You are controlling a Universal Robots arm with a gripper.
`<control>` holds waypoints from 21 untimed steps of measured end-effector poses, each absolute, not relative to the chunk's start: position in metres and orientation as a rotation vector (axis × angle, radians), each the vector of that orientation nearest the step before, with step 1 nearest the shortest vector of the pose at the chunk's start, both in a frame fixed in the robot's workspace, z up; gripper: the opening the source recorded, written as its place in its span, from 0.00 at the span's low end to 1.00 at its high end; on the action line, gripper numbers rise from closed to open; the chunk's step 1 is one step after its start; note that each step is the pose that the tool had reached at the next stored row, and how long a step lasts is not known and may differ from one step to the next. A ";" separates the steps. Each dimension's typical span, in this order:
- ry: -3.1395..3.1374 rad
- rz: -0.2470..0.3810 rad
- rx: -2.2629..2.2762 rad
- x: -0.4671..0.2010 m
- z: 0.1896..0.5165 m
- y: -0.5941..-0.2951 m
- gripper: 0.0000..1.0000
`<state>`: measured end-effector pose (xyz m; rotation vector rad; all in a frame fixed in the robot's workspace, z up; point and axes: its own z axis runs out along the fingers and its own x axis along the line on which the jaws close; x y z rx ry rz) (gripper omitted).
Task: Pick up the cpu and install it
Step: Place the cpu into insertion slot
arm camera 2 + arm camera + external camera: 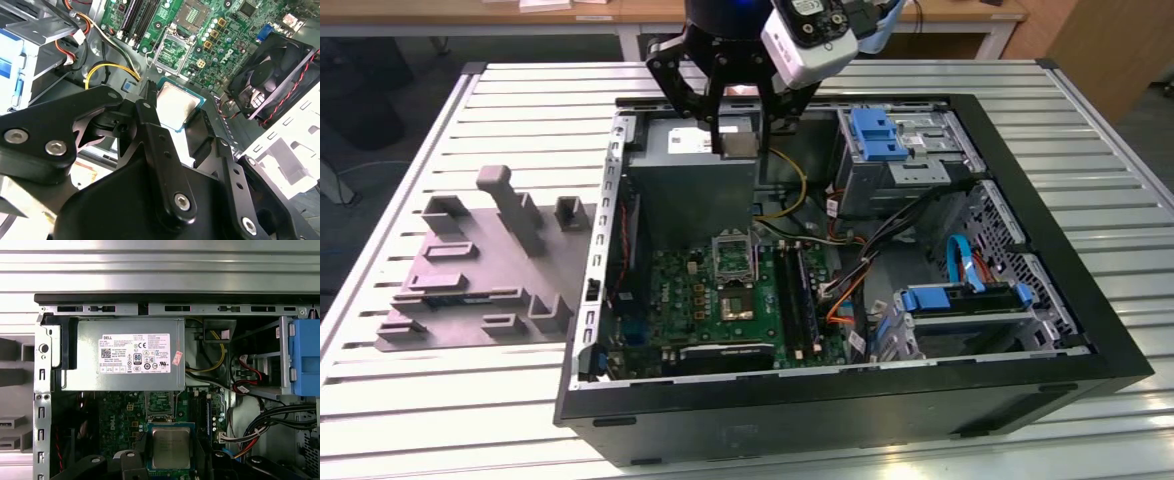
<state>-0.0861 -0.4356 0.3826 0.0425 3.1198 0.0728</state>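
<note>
- A silvery tabletop of long ribbed metal slats spans the exterior view, and its slats also show in the first wrist view.
- Past its far edge stands a wooden desk on white legs.
- Dark floor lies under that desk.
- A brown wooden panel rises at the exterior view's right.

Looks like a robotics workshop: slatted aluminium bench, opened computer tower beneath the pincer, grey fixture plate off to its side, wooden desks beyond.
</note>
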 end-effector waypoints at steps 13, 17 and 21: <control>3.120 0.073 0.042 -0.086 0.379 -0.440 0.47; 3.120 0.072 0.043 -0.086 0.377 -0.441 0.47; 3.120 0.073 0.043 -0.086 0.377 -0.441 0.47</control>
